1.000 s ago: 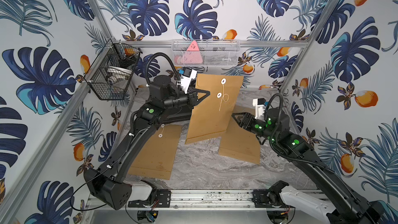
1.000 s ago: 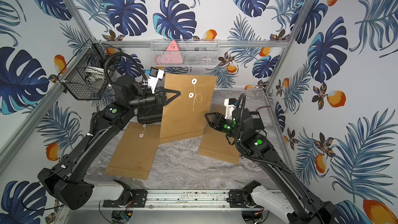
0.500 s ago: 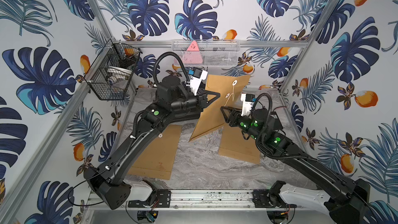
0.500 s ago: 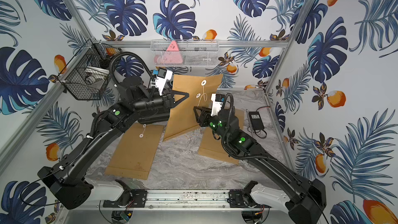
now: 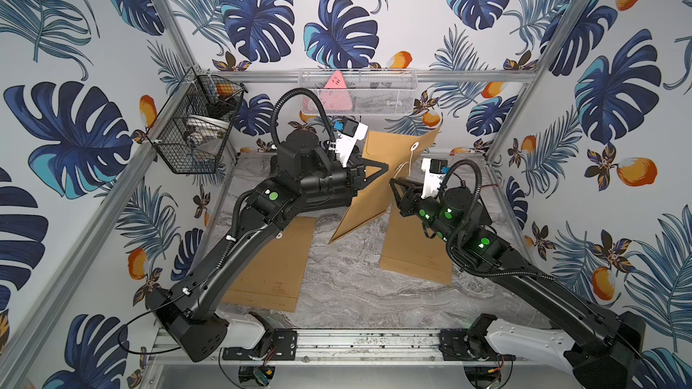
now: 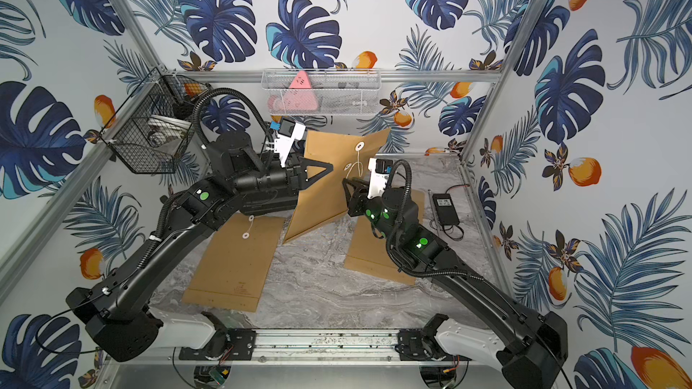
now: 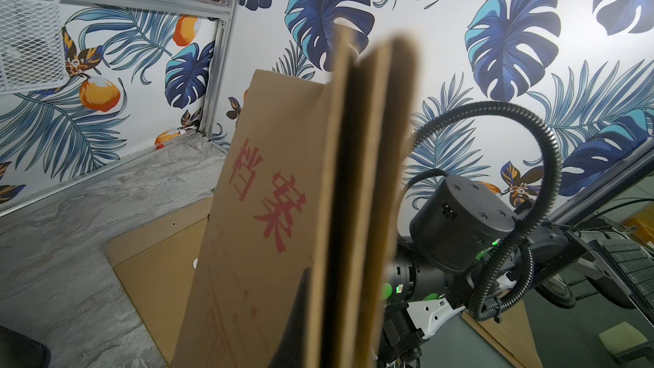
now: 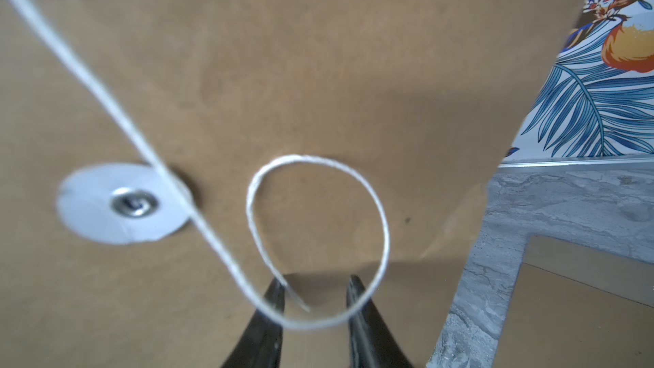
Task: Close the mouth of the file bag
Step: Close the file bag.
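File bag (image 5: 369, 206) stands tilted in left gripper (image 5: 384, 167), mouth end uppermost.

Red characters 档案, big and bold, sit on the face of the file bag (image 7: 269, 207), just beside the left gripper (image 5: 378, 172). Well apart from the right gripper (image 6: 346, 182), back past its wrist, the black power adapter (image 6: 445, 215) shows white CE and FC marks. Red print on the flat bag (image 6: 239, 256) is too small to read.

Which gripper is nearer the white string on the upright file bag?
Right. The right gripper has its open fingertips at the loop of the string; the left gripper is clamped on the file bag at its side edge, away from the string.
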{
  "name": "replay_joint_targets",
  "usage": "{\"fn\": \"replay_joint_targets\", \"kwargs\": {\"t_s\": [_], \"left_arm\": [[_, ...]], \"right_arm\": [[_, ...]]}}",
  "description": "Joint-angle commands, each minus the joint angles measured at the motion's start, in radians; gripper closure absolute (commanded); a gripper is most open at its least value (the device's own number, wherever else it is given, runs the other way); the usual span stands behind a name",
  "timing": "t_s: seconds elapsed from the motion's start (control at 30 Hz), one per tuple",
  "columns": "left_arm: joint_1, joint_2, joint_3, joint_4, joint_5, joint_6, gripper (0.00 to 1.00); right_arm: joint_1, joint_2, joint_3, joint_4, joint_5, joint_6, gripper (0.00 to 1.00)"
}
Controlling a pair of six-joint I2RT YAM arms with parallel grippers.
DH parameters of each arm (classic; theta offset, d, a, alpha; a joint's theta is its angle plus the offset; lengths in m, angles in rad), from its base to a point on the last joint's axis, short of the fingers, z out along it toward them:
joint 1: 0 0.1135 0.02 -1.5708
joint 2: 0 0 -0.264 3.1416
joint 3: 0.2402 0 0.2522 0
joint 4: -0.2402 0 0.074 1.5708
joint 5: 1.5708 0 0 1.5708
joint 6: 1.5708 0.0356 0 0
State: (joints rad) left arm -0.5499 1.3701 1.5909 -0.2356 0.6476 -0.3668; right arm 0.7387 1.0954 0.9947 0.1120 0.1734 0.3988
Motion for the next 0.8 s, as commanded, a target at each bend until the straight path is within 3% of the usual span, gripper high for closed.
{"fn": "replay_joint_targets", "kwargs": {"t_s": [0.0, 0.2, 0.4, 0.77], "left_arm": [[-0.002, -0.004, 0.011, 0.005, 0.011, 0.018, 1.0], [-0.003, -0.005, 0.012, -0.002, 0.01, 0.022, 1.0], [-0.001, -0.002, 0.048, -0.068, -0.036, 0.065, 1.0], [0.009, 0.016, 0.07, -0.108, -0.119, 0.14, 1.0]], "right_arm": [[0.002, 0.003, 0.005, 0.061, -0.004, -0.037, 0.73], [0.002, 0.001, 0.002, 0.051, -0.006, -0.06, 0.83], [0.002, -0.015, -0.024, 0.04, -0.031, -0.064, 1.0], [0.027, -0.088, -0.103, 0.007, -0.16, 0.028, 1.0]]}}
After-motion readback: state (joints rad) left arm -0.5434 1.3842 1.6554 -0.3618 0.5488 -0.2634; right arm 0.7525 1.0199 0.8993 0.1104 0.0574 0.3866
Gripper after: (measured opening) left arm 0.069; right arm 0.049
